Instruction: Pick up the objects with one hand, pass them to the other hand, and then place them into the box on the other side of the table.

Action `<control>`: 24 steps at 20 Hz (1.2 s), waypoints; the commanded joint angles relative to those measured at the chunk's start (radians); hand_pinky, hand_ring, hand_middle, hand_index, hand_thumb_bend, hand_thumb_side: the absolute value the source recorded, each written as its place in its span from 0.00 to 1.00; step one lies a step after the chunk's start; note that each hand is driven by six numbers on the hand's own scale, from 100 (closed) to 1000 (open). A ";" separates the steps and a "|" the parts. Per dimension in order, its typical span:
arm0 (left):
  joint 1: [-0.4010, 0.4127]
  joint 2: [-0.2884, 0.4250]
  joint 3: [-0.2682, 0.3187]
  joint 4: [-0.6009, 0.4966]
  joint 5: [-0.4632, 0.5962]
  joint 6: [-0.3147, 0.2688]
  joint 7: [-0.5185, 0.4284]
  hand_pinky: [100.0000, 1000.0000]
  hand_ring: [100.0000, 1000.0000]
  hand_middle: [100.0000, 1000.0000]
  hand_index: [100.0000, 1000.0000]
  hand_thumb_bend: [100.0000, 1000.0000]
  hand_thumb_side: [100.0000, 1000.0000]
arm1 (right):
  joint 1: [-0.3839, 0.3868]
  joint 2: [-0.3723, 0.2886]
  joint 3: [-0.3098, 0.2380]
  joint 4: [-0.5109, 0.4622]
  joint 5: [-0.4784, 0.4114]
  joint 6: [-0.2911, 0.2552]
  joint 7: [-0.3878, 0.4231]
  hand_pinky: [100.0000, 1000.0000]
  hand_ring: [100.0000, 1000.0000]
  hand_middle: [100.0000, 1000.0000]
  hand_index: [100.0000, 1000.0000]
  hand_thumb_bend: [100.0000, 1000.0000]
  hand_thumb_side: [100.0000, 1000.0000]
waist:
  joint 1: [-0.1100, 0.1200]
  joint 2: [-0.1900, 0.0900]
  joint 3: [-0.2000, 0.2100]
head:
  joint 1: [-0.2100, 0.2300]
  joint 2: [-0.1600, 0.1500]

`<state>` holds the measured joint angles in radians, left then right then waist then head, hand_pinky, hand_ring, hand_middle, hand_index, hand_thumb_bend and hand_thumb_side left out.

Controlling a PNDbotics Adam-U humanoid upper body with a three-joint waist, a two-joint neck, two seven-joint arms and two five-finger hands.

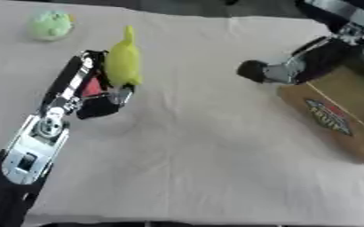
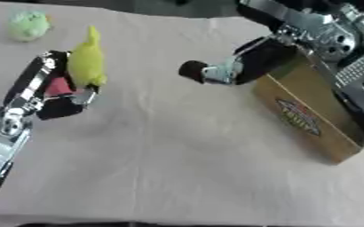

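Note:
My left hand (image 1: 101,96) reaches up from the lower left with its fingers curled round the lower end of a yellow, elongated toy (image 1: 124,60). The toy stands nearly upright, its pointed tip toward the far edge. A round green plush toy (image 1: 51,25) lies alone at the far left of the table. My right hand (image 2: 235,66) comes in from the upper right and hovers beside the far-left corner of the brown cardboard box (image 1: 342,113). Its fingers stretch leftward and hold nothing. A wide gap of table separates the two hands.
The table wears a pale cloth (image 1: 200,150), bare across the middle and front. The box has a printed label (image 2: 298,116) on its side and stands at the right edge, partly under my right arm (image 2: 333,35).

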<state>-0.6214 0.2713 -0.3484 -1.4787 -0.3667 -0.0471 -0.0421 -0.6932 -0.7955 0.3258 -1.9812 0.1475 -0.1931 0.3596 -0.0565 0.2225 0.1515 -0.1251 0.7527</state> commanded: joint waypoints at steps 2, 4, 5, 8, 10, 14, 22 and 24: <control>-0.005 -0.015 0.002 -0.015 0.006 -0.012 0.011 0.30 0.32 0.31 0.42 0.00 0.17 | -0.037 -0.009 0.013 -0.019 0.032 0.021 0.023 0.92 0.78 0.76 0.84 0.43 0.35 | 0.001 -0.016 0.001 | 0.004 -0.008; -0.002 -0.022 -0.001 -0.017 0.001 -0.015 0.011 0.30 0.32 0.31 0.42 0.00 0.16 | -0.051 0.002 0.022 -0.019 0.051 0.049 0.024 0.91 0.77 0.76 0.84 0.43 0.34 | 0.001 -0.017 0.000 | 0.006 -0.008; -0.002 -0.026 -0.003 -0.017 -0.004 -0.017 0.011 0.30 0.32 0.31 0.42 0.00 0.16 | -0.058 0.009 0.027 -0.019 0.064 0.070 0.023 0.91 0.77 0.76 0.83 0.42 0.36 | 0.000 -0.017 0.000 | 0.007 -0.008; 0.003 -0.039 -0.007 -0.014 -0.025 -0.019 0.017 0.30 0.32 0.30 0.42 0.00 0.16 | -0.076 0.030 0.043 -0.019 0.102 0.133 0.017 0.91 0.77 0.76 0.83 0.41 0.39 | -0.002 -0.018 -0.001 | 0.007 -0.007; 0.007 -0.048 -0.010 -0.013 -0.034 -0.022 0.022 0.30 0.32 0.30 0.42 0.00 0.16 | -0.085 0.043 0.052 -0.019 0.123 0.160 0.017 0.91 0.77 0.75 0.83 0.39 0.40 | -0.003 -0.017 -0.001 | 0.007 -0.007; 0.013 -0.060 -0.011 -0.023 -0.087 -0.031 0.043 0.30 0.33 0.31 0.42 0.00 0.12 | -0.094 0.064 0.070 -0.019 0.163 0.227 0.029 0.91 0.76 0.75 0.83 0.36 0.44 | -0.005 -0.018 -0.002 | 0.011 -0.005; 0.031 -0.105 -0.003 -0.006 -0.199 -0.033 0.116 0.30 0.32 0.31 0.42 0.00 0.11 | -0.092 0.127 0.091 -0.019 0.222 0.375 0.050 0.91 0.75 0.75 0.83 0.31 0.51 | -0.013 -0.020 -0.014 | 0.022 -0.002; 0.029 -0.114 0.002 0.000 -0.215 -0.035 0.132 0.29 0.32 0.31 0.42 0.00 0.10 | -0.090 0.139 0.095 -0.019 0.230 0.389 0.065 0.91 0.74 0.75 0.83 0.30 0.52 | -0.012 -0.021 -0.016 | 0.023 -0.001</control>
<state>-0.5796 0.1630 -0.3566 -1.4706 -0.5681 -0.0800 0.0767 -0.7729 -0.6519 0.4275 -1.9838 0.3673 0.1835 0.4199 -0.0720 0.2222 0.1370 -0.1064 0.7528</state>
